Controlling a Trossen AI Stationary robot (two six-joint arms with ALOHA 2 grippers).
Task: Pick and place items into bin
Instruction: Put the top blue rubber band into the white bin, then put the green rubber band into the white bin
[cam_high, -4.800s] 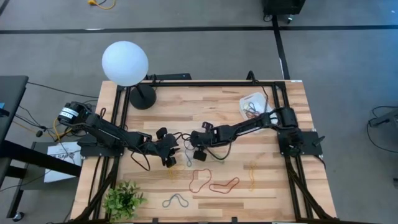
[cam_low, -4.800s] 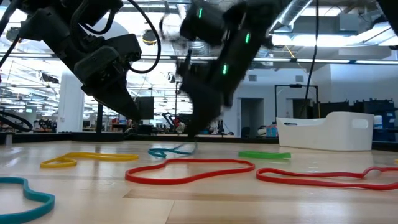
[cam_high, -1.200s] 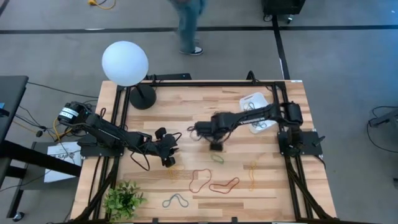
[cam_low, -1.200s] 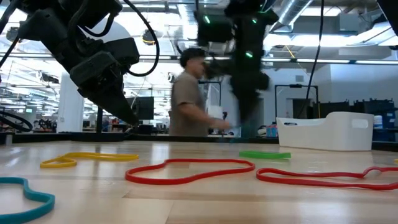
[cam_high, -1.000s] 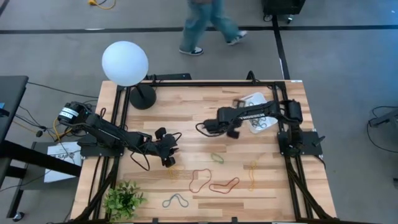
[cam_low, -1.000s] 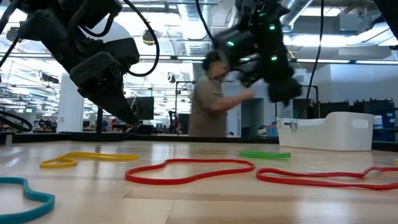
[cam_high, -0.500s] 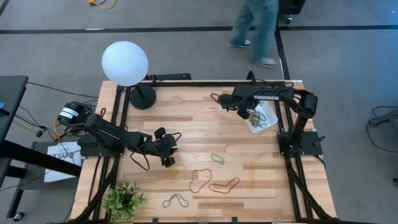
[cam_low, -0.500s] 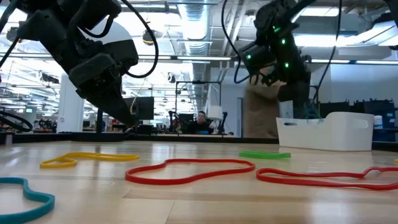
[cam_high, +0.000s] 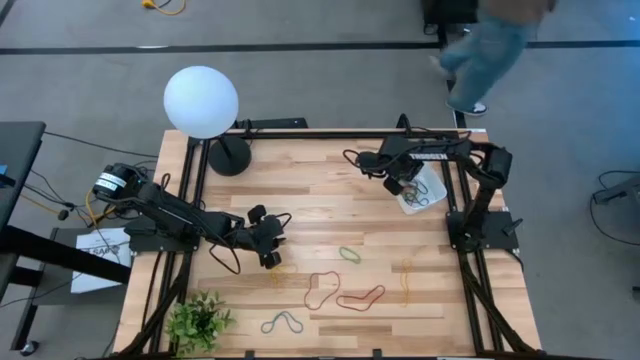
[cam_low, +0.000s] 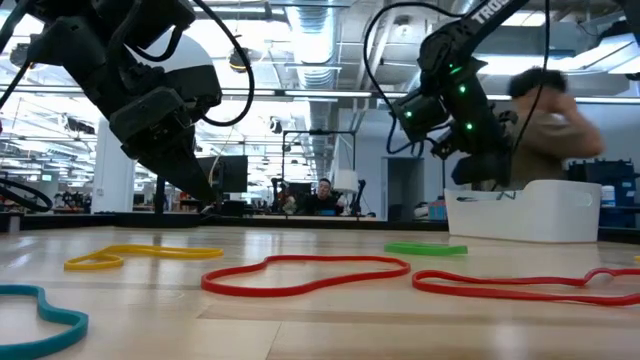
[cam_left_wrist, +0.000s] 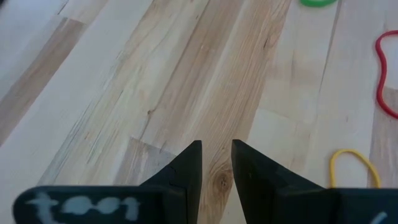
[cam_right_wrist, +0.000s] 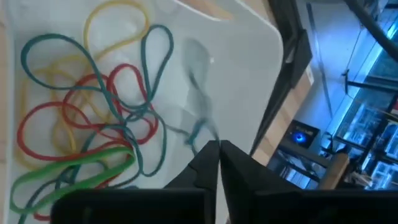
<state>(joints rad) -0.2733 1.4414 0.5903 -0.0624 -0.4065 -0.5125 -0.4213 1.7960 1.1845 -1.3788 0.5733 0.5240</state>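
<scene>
**Right arm now over bin, band about to drop**

Swings from mid-table across to the far right corner in the last second; now parks right gripper (cam_high: 400, 186) above bin (cam_high: 432, 178); means carry is done, only release left for this item, by my read.

Right wrist view: fingers nearly closed, a sliver of gap; seems to pinch a blurred teal band (cam_right_wrist: 199, 118) at the tips, hanging over the bin floor (cam_right_wrist: 236, 56); hard to say if already slipping.

Bin: white, shallow, rounded corners; holds a loose tangle (cam_right_wrist: 93, 124) of red, yellow, teal and green loops.

Left gripper (cam_high: 270, 258) low over table centre-left, unchanged; slightly parted, holds nothing (cam_left_wrist: 216, 152).

Still to fetch: green (cam_high: 348, 254), two red (cam_high: 320, 290), two yellow (cam_high: 406, 283), grey-blue (cam_high: 283, 322).
</scene>
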